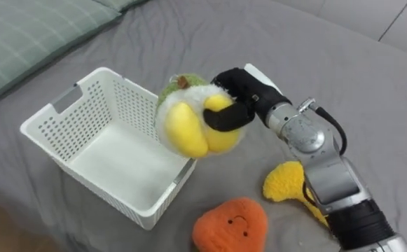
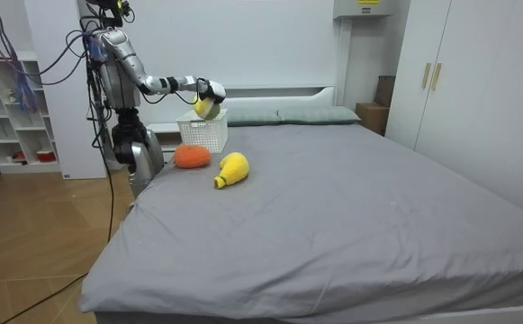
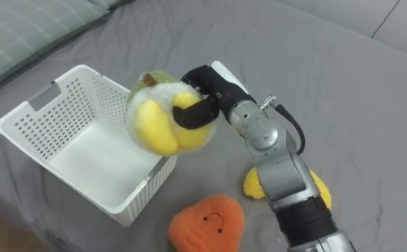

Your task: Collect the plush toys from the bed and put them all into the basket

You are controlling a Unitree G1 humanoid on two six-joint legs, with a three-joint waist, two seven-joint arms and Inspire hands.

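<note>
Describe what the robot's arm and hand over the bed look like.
The right hand has black fingers and a white plate on its back. Behind it sits a rounded silver metal wrist with a thin black cable looping alongside, then a grey cylindrical forearm ending in a black ribbed section.

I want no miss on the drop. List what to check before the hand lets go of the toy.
1. Right hand curled round the plush toy: ok.
2. Plush toy fully over the basket opening: cannot tell; it hangs at the rim nearest the arm.
3. Basket upright and empty: ok.
4. Orange toy and yellow toy lying on the bed, outside the basket: ok.
</note>
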